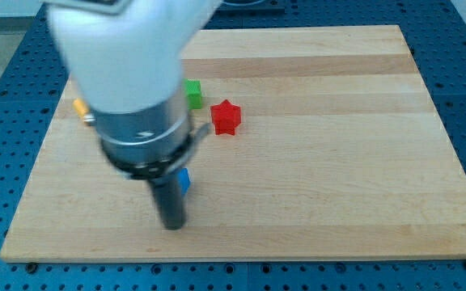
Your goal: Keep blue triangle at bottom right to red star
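The red star point(226, 117) lies on the wooden board point(338, 162), left of the middle. The blue triangle point(185, 181) lies below and to the left of the star; only a thin strip of it shows, the rest is hidden behind my rod. My tip point(173, 225) rests on the board just below and slightly left of the blue triangle, close against it. The arm's large body covers much of the board's left half.
A green block point(193, 93) shows partly, up and left of the red star, its shape hidden by the arm. A sliver of a yellow block point(79, 107) shows near the board's left edge. Other blocks on the left are hidden behind the arm.
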`<act>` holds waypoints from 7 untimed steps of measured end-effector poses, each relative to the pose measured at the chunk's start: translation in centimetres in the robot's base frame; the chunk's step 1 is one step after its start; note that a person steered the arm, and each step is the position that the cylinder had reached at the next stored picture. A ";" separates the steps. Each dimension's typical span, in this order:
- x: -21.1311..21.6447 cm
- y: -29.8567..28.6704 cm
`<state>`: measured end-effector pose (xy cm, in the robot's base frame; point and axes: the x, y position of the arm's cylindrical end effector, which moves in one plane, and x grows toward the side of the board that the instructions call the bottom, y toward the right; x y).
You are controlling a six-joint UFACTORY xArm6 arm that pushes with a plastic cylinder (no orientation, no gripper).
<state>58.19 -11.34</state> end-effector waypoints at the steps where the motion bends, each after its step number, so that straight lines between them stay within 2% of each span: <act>1: -4.3 -1.8; 2: -7.6 1.6; 3: -6.7 2.6; 4: -4.2 -1.9; 5: -3.3 -1.3; 7: -3.5 5.8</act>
<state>54.71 -5.57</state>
